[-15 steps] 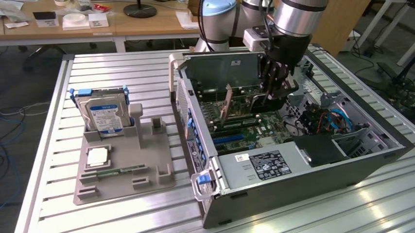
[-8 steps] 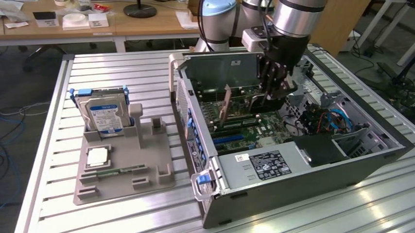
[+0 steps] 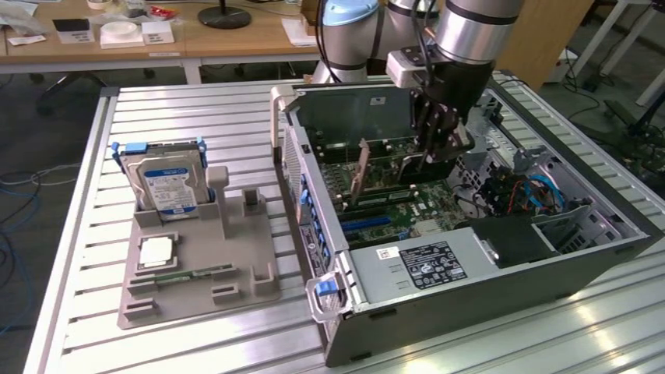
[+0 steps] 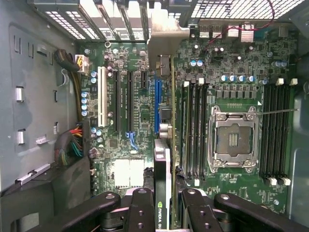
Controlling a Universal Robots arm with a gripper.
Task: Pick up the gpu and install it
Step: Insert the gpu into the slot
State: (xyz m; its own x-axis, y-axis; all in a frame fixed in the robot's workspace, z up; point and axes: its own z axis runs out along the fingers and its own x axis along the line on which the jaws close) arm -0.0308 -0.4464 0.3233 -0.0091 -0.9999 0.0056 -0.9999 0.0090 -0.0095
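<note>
Gripper [image 3: 441, 152] down inside the open computer case [image 3: 499, 273], upper middle of the exterior view. Fingers [image 4: 140, 205] clamped on the gpu [image 4: 161, 169], which stands on edge over the motherboard [image 4: 231, 72], beside a blue slot [image 4: 157, 104].

Arm [image 3: 473, 31] upright, fingers [image 4: 141, 212] clamped around gpu [image 4: 161, 183]

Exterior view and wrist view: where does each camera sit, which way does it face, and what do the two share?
Exterior view: off the arm and raised, looking down across the slatted table at the open computer case; the arm and gripper reach down into the case.
Wrist view: on the wrist, looking along the gripper onto the motherboard; the gripper's black fingers show, shut on the gpu, which is seen edge-on.
Shared: the gripper, the motherboard and the inside of the case.
</note>
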